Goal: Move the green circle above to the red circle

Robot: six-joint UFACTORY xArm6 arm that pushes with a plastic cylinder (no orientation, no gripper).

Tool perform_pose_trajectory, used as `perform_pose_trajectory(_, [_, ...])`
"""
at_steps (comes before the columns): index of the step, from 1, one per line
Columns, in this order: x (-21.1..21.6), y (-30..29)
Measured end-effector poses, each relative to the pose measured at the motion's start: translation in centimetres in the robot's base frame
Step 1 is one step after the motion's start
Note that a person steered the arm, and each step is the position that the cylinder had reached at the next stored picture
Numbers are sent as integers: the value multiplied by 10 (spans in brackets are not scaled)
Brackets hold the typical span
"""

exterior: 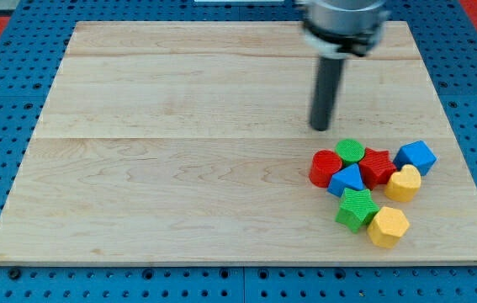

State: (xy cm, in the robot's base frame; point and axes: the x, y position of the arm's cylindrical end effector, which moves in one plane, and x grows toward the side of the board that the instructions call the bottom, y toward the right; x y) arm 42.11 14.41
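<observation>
The green circle (350, 151) lies at the top of a tight cluster at the view's right. The red circle (324, 167) touches it on its lower left. My tip (320, 127) stands on the board just above and to the left of the green circle, a small gap apart from both circles.
The cluster also holds a red star-like block (378, 167), a blue triangle (347, 180), a blue cube (416, 156), a yellow block (404, 183), a green block (357, 209) and a yellow hexagon (388, 226). The wooden board (179, 151) lies on a blue pegboard.
</observation>
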Motion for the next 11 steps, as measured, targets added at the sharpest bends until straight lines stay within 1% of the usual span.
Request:
perform_pose_trajectory(1, [0, 75])
perform_pose_trajectory(2, [29, 123])
perform_pose_trajectory(3, [49, 100])
perform_pose_trajectory(4, [55, 58])
perform_pose_trajectory(5, [60, 48])
perform_pose_trajectory(8, [104, 47])
perform_pose_trajectory(9, [104, 47])
perform_pose_trajectory(10, [104, 5])
perform_pose_trajectory(11, [90, 4])
